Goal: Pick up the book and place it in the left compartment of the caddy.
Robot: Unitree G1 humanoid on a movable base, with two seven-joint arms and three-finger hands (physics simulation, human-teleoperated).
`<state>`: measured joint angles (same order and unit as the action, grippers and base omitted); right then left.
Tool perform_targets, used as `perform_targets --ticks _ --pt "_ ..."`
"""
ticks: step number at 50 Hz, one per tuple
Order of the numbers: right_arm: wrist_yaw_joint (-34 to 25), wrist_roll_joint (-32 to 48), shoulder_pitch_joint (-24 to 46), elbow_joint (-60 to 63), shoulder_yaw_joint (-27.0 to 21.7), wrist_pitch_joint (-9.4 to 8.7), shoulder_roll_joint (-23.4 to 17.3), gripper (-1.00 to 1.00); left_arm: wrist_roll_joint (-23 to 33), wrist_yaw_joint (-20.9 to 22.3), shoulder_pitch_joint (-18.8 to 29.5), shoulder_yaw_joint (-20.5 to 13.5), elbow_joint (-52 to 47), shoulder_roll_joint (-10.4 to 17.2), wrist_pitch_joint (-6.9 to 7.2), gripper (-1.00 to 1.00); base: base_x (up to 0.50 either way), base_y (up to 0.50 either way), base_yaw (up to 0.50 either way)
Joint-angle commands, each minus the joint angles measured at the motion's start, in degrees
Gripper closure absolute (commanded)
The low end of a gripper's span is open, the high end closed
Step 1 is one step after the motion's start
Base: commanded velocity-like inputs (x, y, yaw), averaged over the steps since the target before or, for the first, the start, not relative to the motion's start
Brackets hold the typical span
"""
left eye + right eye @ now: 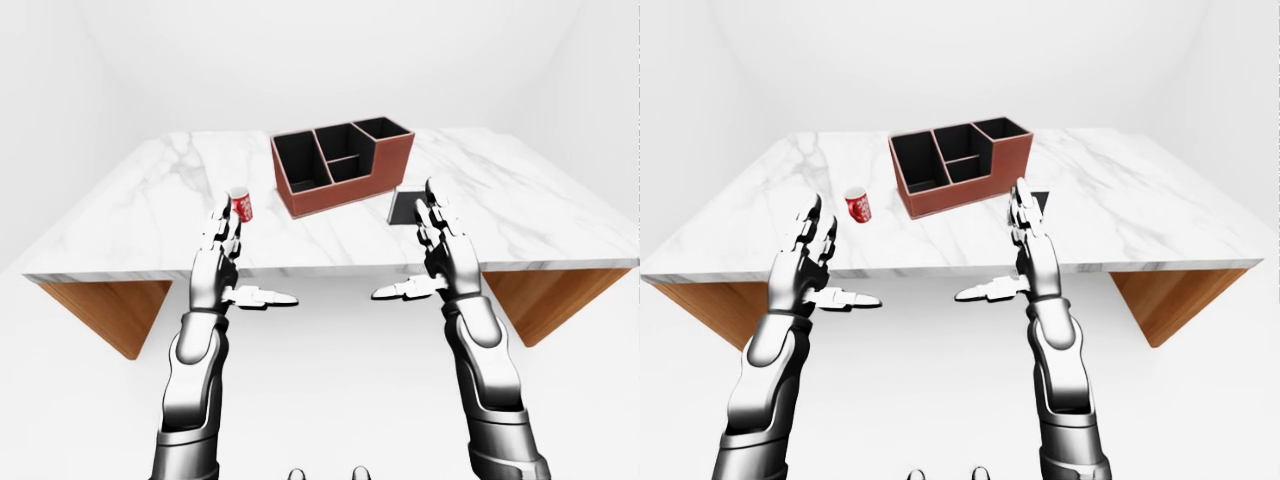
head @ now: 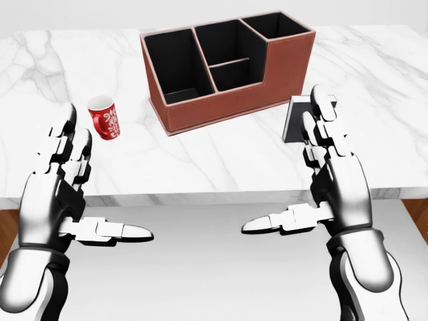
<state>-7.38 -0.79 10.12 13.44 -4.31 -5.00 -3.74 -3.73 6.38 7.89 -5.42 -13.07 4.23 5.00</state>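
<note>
Fingers spread above white marble table, bare white room.

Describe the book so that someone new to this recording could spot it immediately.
On the white marble table, find the reddish-brown caddy. The book stands upright just right of it in the left-eye view, dark and thin, partly hidden behind the right hand, unlike the red cup.

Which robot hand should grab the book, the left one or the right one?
Probably the right hand. In the head view the dark book stands on the table just behind its fingers, right of the caddy. The left hand is open too, but over by the red cup.
</note>
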Motion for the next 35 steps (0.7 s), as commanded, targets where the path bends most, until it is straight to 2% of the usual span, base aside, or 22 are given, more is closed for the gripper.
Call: perform_targets --ticks 1,7,22,35 --pt "-1.0 0.2 0.2 0.8 -0.1 0.0 -0.6 -1.0 -0.9 -0.3 -0.3 -0.2 -0.1 -0.5 0.0 -1.0 0.0 0.0 0.0" --pt "-0.9 0.5 0.3 0.5 -0.2 0.0 -0.6 -1.0 -0.8 -0.6 -1.4 0.3 1.7 -0.9 0.0 -1.0 0.0 0.0 0.0" --pt "-1.0 2.3 -0.1 0.3 -0.4 0.0 -0.9 -1.0 -0.2 -1.4 -0.4 0.3 3.6 -0.7 0.0 -1.0 0.0 0.0 0.0" --pt "-1.3 2.4 -0.1 -1.8 -0.3 0.0 -0.7 -1.0 -0.5 -1.9 0.8 -0.1 3.8 -0.4 0.0 -1.0 0.25 0.0 0.0"
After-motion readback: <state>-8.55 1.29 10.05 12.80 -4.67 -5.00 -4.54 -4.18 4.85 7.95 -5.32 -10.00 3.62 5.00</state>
